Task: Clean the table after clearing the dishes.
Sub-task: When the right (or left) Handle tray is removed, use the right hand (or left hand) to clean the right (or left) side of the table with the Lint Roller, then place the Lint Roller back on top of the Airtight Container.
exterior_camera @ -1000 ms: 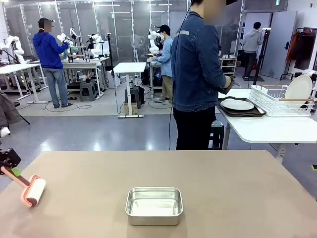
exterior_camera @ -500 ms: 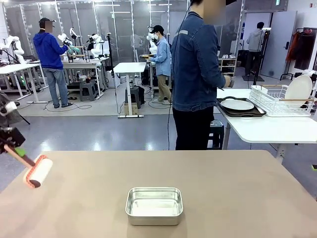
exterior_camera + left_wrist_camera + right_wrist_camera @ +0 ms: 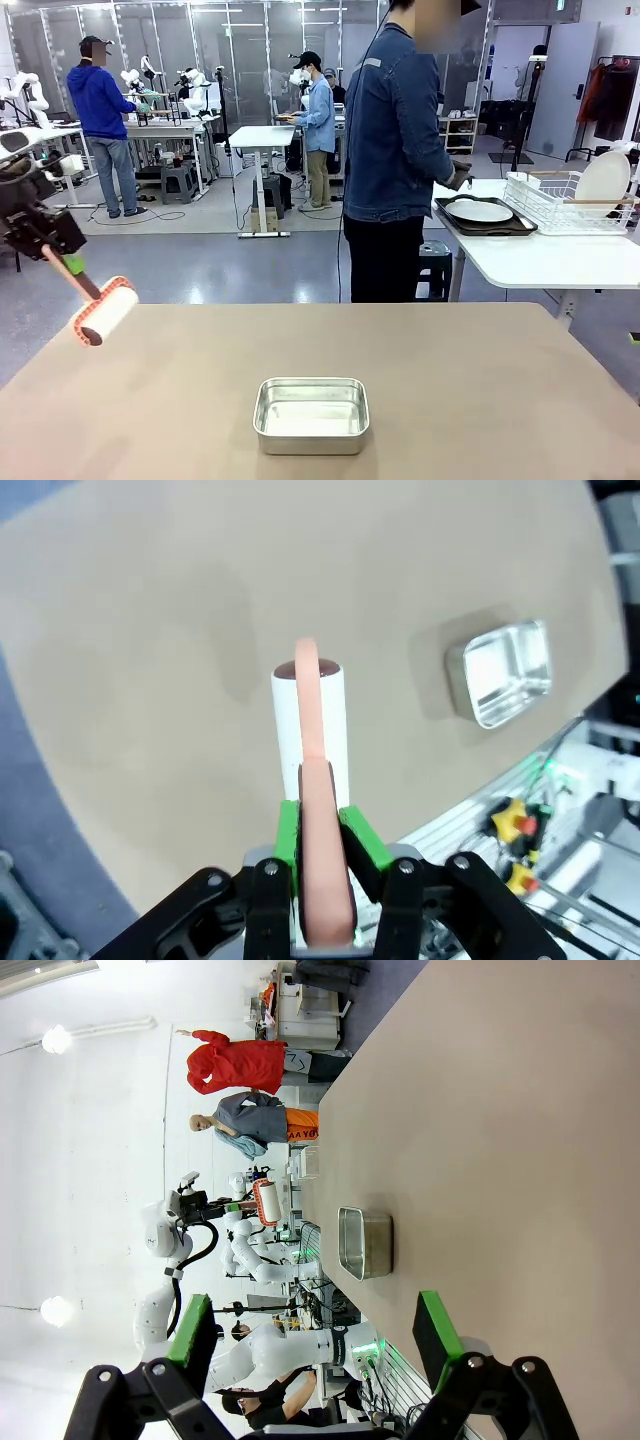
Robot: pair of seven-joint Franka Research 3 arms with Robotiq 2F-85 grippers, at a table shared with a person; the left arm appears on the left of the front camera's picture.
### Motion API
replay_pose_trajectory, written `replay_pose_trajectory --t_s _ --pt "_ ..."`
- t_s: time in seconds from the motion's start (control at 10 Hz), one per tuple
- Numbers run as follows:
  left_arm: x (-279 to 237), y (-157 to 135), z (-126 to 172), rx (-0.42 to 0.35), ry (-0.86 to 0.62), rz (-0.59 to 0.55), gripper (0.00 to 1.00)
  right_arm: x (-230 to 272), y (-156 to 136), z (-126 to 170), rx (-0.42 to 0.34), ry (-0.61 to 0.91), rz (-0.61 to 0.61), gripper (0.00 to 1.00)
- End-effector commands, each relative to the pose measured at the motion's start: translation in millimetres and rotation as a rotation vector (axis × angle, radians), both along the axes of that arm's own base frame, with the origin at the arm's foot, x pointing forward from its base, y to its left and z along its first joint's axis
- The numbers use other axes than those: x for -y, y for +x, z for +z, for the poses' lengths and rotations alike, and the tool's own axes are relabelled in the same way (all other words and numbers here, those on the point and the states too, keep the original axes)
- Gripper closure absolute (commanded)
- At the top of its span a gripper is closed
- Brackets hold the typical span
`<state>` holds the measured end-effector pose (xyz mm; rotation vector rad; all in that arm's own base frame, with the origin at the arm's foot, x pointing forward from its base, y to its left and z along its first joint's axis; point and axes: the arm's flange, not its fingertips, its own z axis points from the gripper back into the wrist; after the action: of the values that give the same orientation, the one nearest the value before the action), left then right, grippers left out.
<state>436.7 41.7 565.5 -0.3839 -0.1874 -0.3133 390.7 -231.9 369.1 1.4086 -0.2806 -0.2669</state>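
Observation:
The tan table (image 3: 450, 380) spreads across the foreground. My left gripper (image 3: 62, 255) hangs above its left edge, shut on the salmon handle of a lint roller (image 3: 103, 311) whose white roll is lifted off the top. In the left wrist view the roller (image 3: 310, 720) points down at the table (image 3: 150, 630) from between the left gripper's (image 3: 322, 845) green pads. My right gripper (image 3: 313, 1335) stands open over the table (image 3: 500, 1110), nothing between its fingers. A white plate on a dark tray (image 3: 480, 211), one of the dishes, lies on the white side table where a person (image 3: 395, 150) stands.
A shiny steel pan (image 3: 311, 414) sits near the table's front middle, also seen as the pan (image 3: 500, 672) and the pan (image 3: 365, 1243) in the wrist views. A white dish rack (image 3: 560, 200) holds an upright plate on the side table at the right.
My left gripper has risen and shifted right, lifting the roller off the table's left edge into the air. The pan has not moved.

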Motion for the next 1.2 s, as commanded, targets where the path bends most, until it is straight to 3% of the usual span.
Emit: replay_pose_trajectory --t_s 0.0,1.0,1.1 --pt "-19 -6 -5 -0.004 -0.003 0.036 0.77 0 -1 2 0.015 -0.001 0.002 0.0" --pt "-20 -2 -6 -0.01 -0.012 0.035 0.77 0 -1 2 0.015 -0.001 0.002 0.0" --pt "4 7 25 0.09 0.1 -0.073 0.77 0 -1 2 0.015 -0.001 0.002 0.0"
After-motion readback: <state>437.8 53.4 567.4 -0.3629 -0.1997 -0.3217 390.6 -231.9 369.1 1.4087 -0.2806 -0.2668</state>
